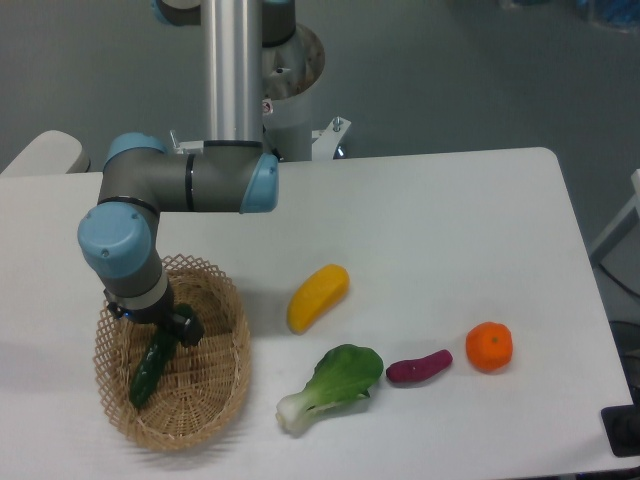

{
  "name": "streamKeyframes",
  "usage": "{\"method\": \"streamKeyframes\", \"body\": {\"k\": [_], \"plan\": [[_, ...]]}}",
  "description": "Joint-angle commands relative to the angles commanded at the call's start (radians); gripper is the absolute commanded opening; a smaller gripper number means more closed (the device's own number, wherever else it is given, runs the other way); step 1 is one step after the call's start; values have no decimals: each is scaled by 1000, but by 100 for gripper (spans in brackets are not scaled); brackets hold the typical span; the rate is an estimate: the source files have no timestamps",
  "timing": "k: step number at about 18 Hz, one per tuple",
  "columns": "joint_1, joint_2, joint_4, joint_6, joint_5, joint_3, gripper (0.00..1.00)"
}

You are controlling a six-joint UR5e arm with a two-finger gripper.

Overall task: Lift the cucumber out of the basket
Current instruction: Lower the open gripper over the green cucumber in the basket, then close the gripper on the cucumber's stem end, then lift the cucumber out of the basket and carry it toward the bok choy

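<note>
White table (pixel 450 230) is carrying everything, running wide under me. My arm (pixel 190 185) is reaching down from the grey column, elbow bent toward the table's left side, wrist pointing into the basket (pixel 215 400). Basket is sitting at the front-left of the table: oval, tan wicker, looped rim. Bok choy (pixel 332 385) is lying right of the basket, on the bare tabletop. Yellow vegetable (pixel 318 297) is lying just above it, tilted. Cucumber (pixel 149 368) is lying inside the basket, left half, dark green, slanting; its upper end is disappearing under my gripper (pixel 165 333). My fingers are standing wide open, but my wrist is partly hiding them, so I cannot tell whether they are touching the cucumber. Orange (pixel 489 347) is sitting far right. Purple sweet potato (pixel 418 367) is lying between bok choy and orange.
</note>
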Motion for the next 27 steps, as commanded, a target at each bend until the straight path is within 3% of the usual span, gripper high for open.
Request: {"method": "streamKeyframes", "body": {"k": [3, 8, 11, 16, 20, 24, 27], "plan": [[0, -5, 3, -2, 2, -2, 86], [0, -5, 5, 5, 2, 0, 35], [0, -3, 3, 6, 2, 11, 20], [5, 5, 3, 21, 0, 40, 14], [26, 17, -12, 52, 3, 121, 14], [110, 57, -20, 159, -3, 178, 14], [201, 92, -76, 312, -17, 195, 14]]}}
